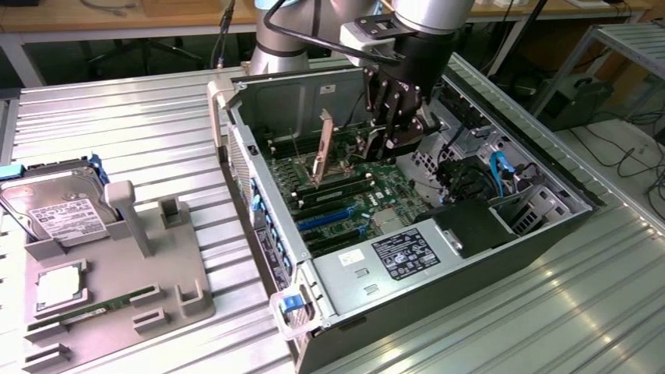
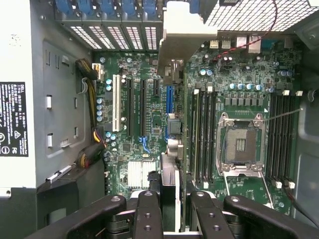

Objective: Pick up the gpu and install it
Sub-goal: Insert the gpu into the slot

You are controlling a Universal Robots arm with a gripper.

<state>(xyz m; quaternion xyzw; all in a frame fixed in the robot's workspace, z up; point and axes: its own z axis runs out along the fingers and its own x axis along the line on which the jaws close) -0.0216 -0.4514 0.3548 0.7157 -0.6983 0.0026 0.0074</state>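
Exterior view: the open, grey sheet-metal computer case lies on its side on a ribbed metal table. The black, multi-link gripper reaches down into the case and is closed partway on the gpu, a thin flat card held on edge above the green motherboard, its narrow pale metal bracket rising at the end nearer the exterior view's left. On a grey moulded holder at the exterior view's left stands a boxy silver hard drive with a white label.

Wrist view: the gripper pinches the gpu between its black fingers; the card runs edge-on toward its pale bracket, above the blue and black expansion slots. A square metal processor socket lies beside it.
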